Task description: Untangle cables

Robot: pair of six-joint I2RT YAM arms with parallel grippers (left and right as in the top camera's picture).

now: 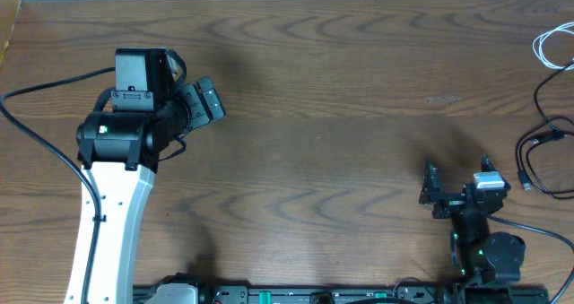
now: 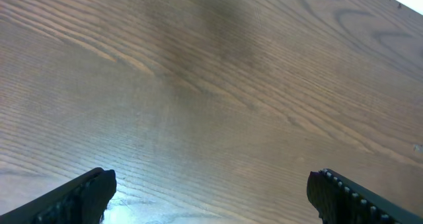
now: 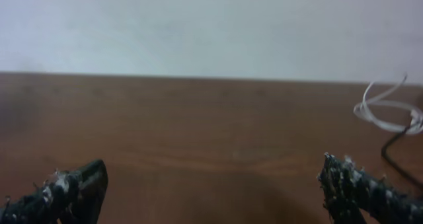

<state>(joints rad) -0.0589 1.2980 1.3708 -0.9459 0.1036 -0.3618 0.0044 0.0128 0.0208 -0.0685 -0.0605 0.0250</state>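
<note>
**Cables lie at the worktop's right edge; neither arm has a hold on them**

Both arms are empty. The left fingers (image 2: 82,196) stand wide apart over bare wood on the left side of the worktop (image 1: 314,116), with nothing between them and no cord in that wrist's view. The right fingers (image 3: 357,184) are also spread wide and hold nothing. They sit low on the right side and face across the worktop toward the far edge.

The cords are gathered at the far right. The white cable (image 1: 554,46) lies in a loose loop near the top right corner, partly cut off by the frame. A black cable (image 1: 536,152) lies below it in an open loop with a small plug end showing, just to the right of the right arm. Another thin black line runs between the two and off the edge, and it cannot be told whether this belongs to the same cord. In the right wrist view the white loop and a dark strand appear close together at the right margin.

As a judgement, the white and black loops look separate where they can be seen, which suggests much of the sorting may be done. Whether they cross beyond the frame cannot be told, so the task cannot be called finished. Any work left would fall to the right arm, which is the nearer one.
</note>
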